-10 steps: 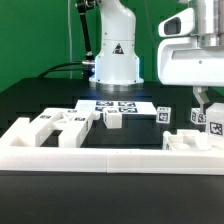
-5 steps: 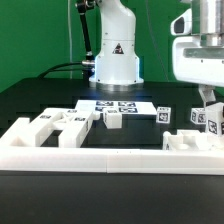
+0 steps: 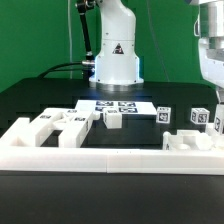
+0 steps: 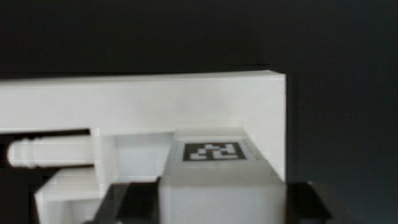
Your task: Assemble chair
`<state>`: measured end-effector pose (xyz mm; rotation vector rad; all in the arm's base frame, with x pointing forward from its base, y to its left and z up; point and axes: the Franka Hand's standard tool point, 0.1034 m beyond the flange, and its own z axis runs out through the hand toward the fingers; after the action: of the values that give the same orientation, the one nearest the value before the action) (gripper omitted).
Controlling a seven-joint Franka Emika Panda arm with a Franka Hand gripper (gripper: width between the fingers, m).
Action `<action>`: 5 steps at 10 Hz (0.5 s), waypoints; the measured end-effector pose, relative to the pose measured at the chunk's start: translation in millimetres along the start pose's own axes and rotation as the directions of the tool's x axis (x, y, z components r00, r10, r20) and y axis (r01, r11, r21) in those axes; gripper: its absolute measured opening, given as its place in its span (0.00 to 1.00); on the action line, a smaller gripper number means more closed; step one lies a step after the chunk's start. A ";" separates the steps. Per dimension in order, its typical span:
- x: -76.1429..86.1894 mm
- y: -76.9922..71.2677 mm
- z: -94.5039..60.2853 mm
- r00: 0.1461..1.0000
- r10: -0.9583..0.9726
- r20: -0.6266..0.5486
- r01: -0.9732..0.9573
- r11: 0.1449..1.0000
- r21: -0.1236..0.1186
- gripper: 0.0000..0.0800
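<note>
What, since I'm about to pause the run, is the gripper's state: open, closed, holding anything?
Gripper: closed on a white chair block, which fills the gap between the jaws in the wrist view.

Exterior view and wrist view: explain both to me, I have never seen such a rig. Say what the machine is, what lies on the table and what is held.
The white machine is a robot arm with a two-finger gripper, which hangs at the exterior view's right. That view comes from a camera off the arm. The wrist view comes from a camera on the wrist, looking down past the gripper.

On the black table lie loose white chair parts with square tags. The flat marker board lies further back and a low white wall runs along the front.

In the wrist view a tagged block sits between the fingers, beside a round peg. The block is gripped.
</note>
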<state>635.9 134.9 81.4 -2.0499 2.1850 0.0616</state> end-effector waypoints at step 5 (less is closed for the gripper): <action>1.9 -1.1 -0.2 0.996 -0.085 0.012 0.085 0.996 0.004 0.58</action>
<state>636.8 133.0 81.4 -2.1328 2.0865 0.0608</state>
